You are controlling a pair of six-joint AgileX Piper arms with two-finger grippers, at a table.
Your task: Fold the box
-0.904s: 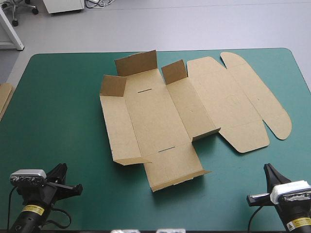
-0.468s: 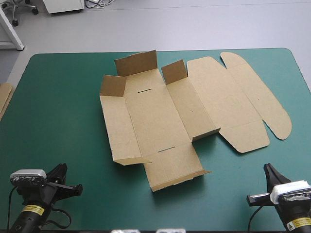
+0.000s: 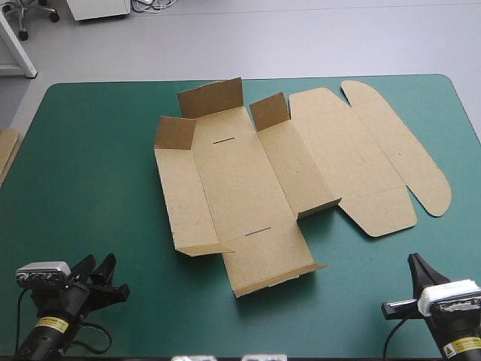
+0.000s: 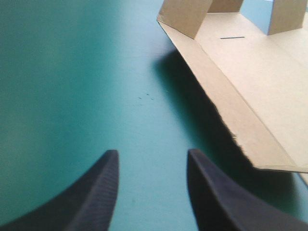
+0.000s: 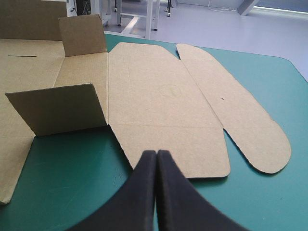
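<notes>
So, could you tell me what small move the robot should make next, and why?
Probably ease the left gripper to the right toward the long left side panel of the box, which lies ahead to the right. Its fingers stand open over bare teal-green cover, holding nothing, while the right gripper is shut and short of the board.

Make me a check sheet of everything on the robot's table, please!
Surface: teal-green cover over the table.
Job's things: box, a brown sheet lying mostly flat in the middle, a few flaps raised, lid part flat toward the right.
Clutter: an edge of more brown board at the table's left edge.
Grippers: left tool open, over bare cover beside the box; right tool shut, near the table's near edge, apart from the box.
Cables: black ones at both robot arms, white ones on the floor beyond the table.
Surroundings: grey floor, a chair base and a white cabinet beyond the table.
</notes>
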